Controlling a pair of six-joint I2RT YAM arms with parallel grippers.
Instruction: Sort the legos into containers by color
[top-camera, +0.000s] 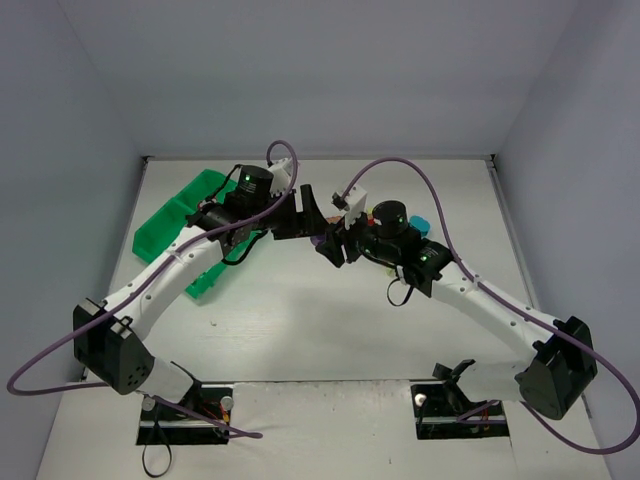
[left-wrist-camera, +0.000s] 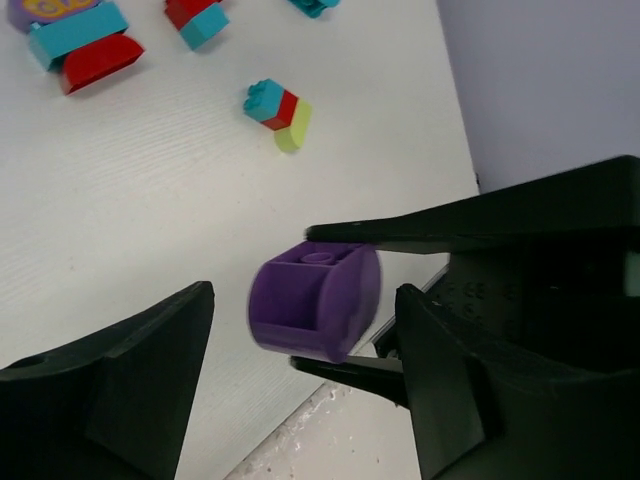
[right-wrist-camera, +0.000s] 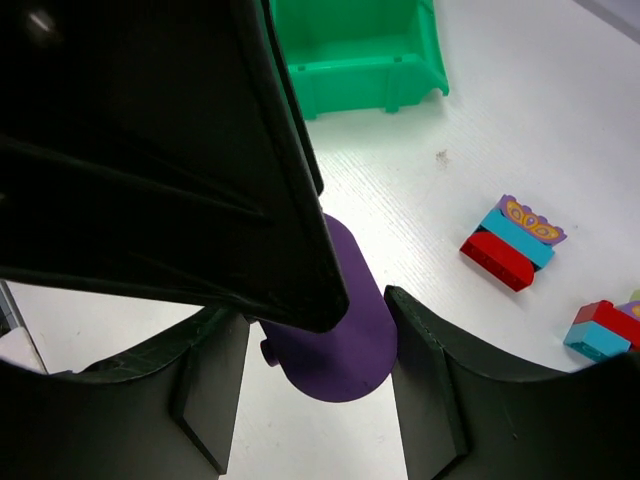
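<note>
A purple lego (left-wrist-camera: 315, 305) with a rounded side hangs above the table, and my right gripper (right-wrist-camera: 315, 330) is shut on it. In the left wrist view the right gripper's thin black fingers (left-wrist-camera: 430, 225) pinch it from above and below. My left gripper (left-wrist-camera: 305, 295) is open, one jaw on each side of the same lego with small gaps. In the top view the two grippers meet at mid-table, left gripper (top-camera: 305, 212) and right gripper (top-camera: 330, 245), with the purple lego (top-camera: 318, 240) between them. The green tray (top-camera: 165, 225) of containers lies at the far left.
Loose legos lie on the white table: a cyan, red and yellow-green stack (left-wrist-camera: 278, 110), a purple, cyan and red stack (right-wrist-camera: 512, 240), and a red and cyan pair (right-wrist-camera: 603, 328). A cyan brick (top-camera: 420, 222) sits beyond the right arm. One tray end (right-wrist-camera: 360, 60) shows ahead.
</note>
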